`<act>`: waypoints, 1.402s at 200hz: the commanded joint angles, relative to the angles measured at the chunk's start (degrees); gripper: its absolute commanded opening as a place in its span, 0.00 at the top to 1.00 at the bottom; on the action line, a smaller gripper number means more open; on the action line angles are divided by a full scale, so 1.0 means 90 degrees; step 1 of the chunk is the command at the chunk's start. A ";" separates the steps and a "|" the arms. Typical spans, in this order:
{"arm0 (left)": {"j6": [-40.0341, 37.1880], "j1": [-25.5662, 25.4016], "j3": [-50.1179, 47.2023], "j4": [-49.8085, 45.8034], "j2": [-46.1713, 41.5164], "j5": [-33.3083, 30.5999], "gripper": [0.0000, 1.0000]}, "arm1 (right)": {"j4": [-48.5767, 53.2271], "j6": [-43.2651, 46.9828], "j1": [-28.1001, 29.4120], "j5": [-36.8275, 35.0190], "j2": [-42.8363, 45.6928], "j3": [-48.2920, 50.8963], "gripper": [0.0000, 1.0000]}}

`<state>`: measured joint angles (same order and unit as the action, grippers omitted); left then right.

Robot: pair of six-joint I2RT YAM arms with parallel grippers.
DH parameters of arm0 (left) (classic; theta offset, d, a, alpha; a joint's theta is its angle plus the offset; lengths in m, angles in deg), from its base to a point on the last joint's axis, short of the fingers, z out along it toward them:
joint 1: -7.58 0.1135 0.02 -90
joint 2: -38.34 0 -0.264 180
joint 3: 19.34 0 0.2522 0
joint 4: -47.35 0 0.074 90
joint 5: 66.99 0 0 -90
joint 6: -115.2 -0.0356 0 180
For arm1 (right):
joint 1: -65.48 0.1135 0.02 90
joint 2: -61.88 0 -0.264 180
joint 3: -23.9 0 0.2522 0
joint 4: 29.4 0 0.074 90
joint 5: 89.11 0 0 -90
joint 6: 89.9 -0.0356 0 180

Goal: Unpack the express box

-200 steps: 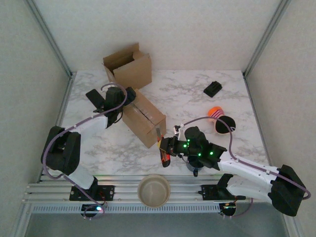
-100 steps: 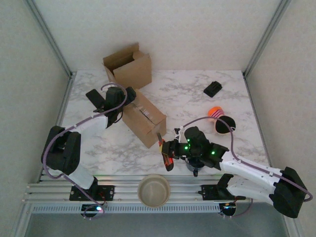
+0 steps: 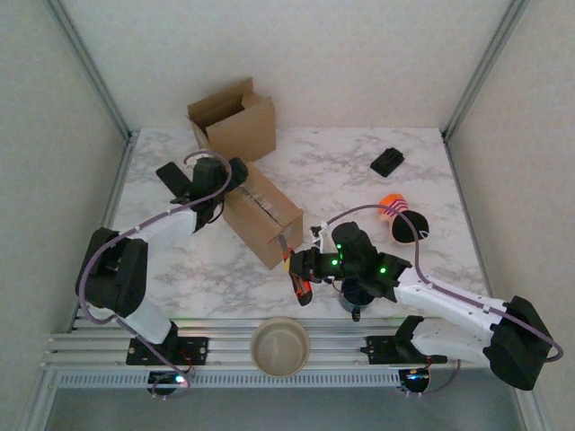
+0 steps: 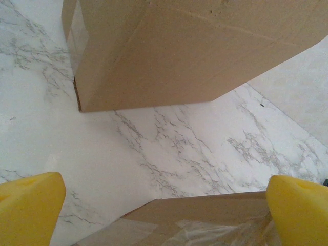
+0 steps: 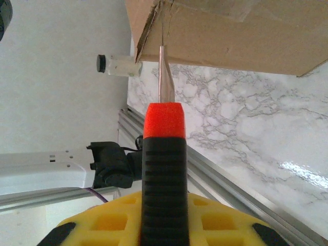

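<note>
Two cardboard boxes stand on the marble table (image 3: pixel 359 180) in your top view: the taped express box (image 3: pixel 260 214) lies closed, and an open box (image 3: pixel 235 121) sits just behind its far end. Your left gripper (image 3: pixel 232 172) hangs at that far end of the express box, jaws spread wide with nothing between them. Your right gripper (image 3: pixel 308 264) is at the near end of the express box, clamped on a utility knife (image 3: pixel 296 278) with an orange-and-black handle that points toward the box's near corner. To the right of the express box you have an orange striped object (image 3: pixel 390 205) against a black round one (image 3: pixel 409 227), and farther back a small black block (image 3: pixel 387 162). A beige bowl (image 3: pixel 279 346) rests on the rail in front of the express box. From your left wrist, the yellow pads (image 4: pixel 28 205) stand far apart at the bottom corners. The taped top of the express box lies low between them, and the open box sits beyond a strip of bare table. From your right wrist, the yellow fingers (image 5: pixel 110 223) squeeze the knife's black grip. The blade (image 5: pixel 164 74) reaches up to the lower edge of the express box beside the tape; whether it has entered the cardboard you cannot tell.
</note>
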<state>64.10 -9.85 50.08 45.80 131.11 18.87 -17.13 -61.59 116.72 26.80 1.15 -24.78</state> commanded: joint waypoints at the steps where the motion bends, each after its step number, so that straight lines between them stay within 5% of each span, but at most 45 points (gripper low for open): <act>1: 0.0089 -0.0065 -0.0198 -0.0834 0.0434 0.0138 0.00 | -0.0188 -0.0146 -0.0026 -0.0263 0.0177 -0.0106 1.00; 105: 0.0111 -0.0065 -0.0139 -0.0839 0.0525 0.0195 0.00 | 0.0021 -0.0381 -0.0029 -0.0724 0.0354 -0.0066 1.00; 170: 0.0112 -0.0075 -0.0132 -0.0935 0.0493 0.0216 0.00 | 0.2490 0.0105 -0.0048 -0.2897 0.0952 -0.0602 1.00; 280: 0.0124 -0.0094 -0.0328 -0.1068 0.0198 0.0294 0.00 | 0.2450 0.1898 -0.0876 -0.2920 -0.2591 -0.3132 1.00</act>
<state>64.90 -9.85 50.63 45.41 131.70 19.19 5.71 -49.70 110.01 1.14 -18.76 -47.62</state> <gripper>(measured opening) 0.997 0.198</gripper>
